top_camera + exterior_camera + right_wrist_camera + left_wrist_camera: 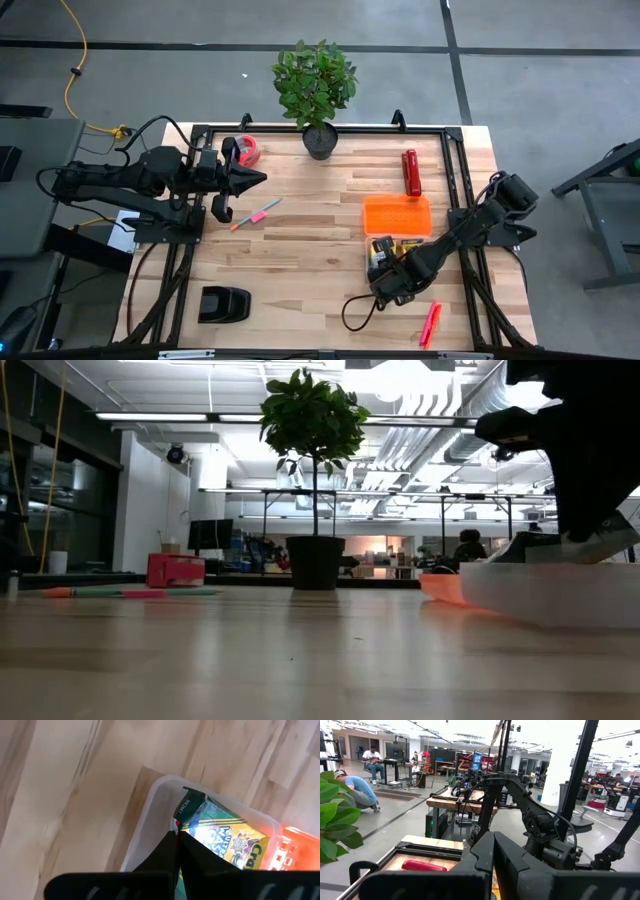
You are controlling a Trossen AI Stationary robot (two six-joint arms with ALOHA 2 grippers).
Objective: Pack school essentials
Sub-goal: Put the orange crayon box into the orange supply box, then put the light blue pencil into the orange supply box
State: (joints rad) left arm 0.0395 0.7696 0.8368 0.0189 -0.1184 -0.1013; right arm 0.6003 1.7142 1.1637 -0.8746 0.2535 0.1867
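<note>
Two markers (431,323) beside right arm

Our right claw (385,285) reached low toward the near right, fingers pressed together; our left claw (255,180), likewise closed, waited far left.

The crayon box (225,837) lies in the clear bin (150,815), with the potted plant (316,90) well behind it.

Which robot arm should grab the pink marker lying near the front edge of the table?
Probably the right. Its gripper is over the clear box with the crayon box, close to the pink marker. The left gripper waits far across the table by the red tape roll.
</note>
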